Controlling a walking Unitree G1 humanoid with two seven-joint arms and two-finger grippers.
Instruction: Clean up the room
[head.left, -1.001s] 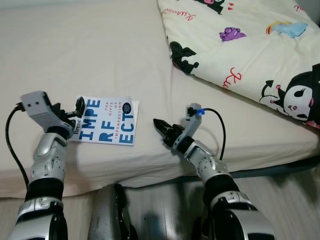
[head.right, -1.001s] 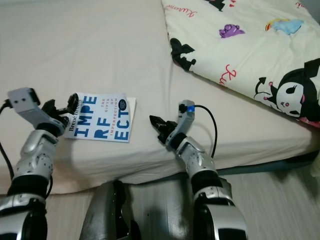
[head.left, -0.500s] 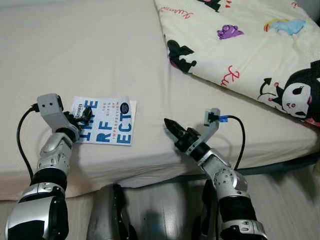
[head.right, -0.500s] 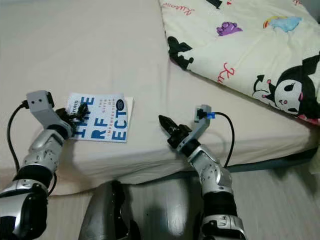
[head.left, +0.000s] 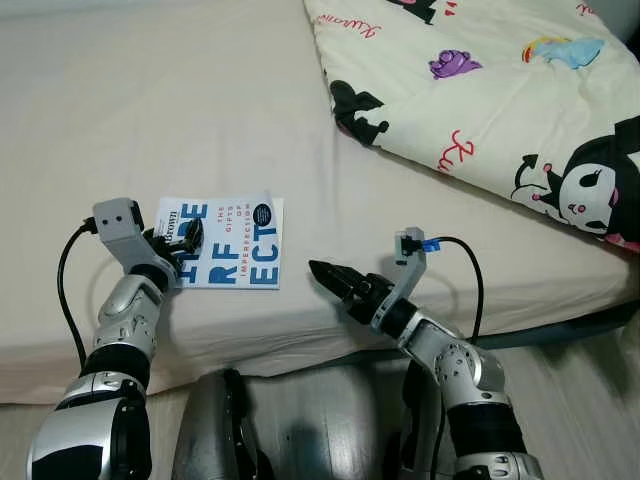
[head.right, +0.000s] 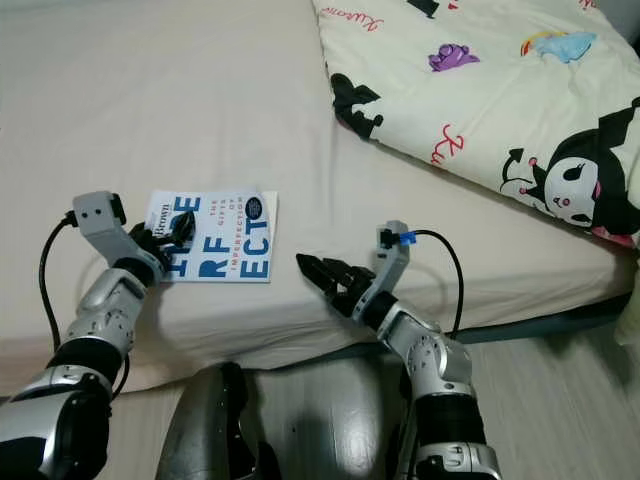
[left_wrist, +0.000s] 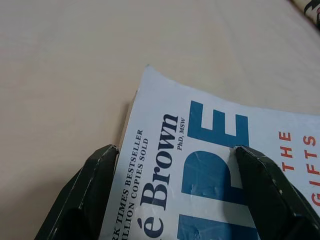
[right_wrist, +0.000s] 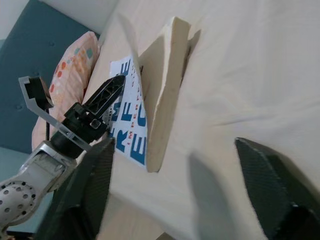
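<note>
Left gripper (head.left: 186, 237) astride white, blue-lettered book (head.left: 232, 256)

Bed (head.left: 200, 110): wide mattress under a plain cream sheet, lightly creased.
Quilt (head.left: 480, 100): pale yellow, printed with black-and-white cartoon figures and red script, spread over the bed's right part.
Pillow (right_wrist: 62, 85): peach with coloured dots, against the headboard.
Headboard (right_wrist: 30, 65): dark teal, padded.
Floor (head.right: 560, 400): light wood planks, near the bed's front edge.
Light: soft, even.
</note>
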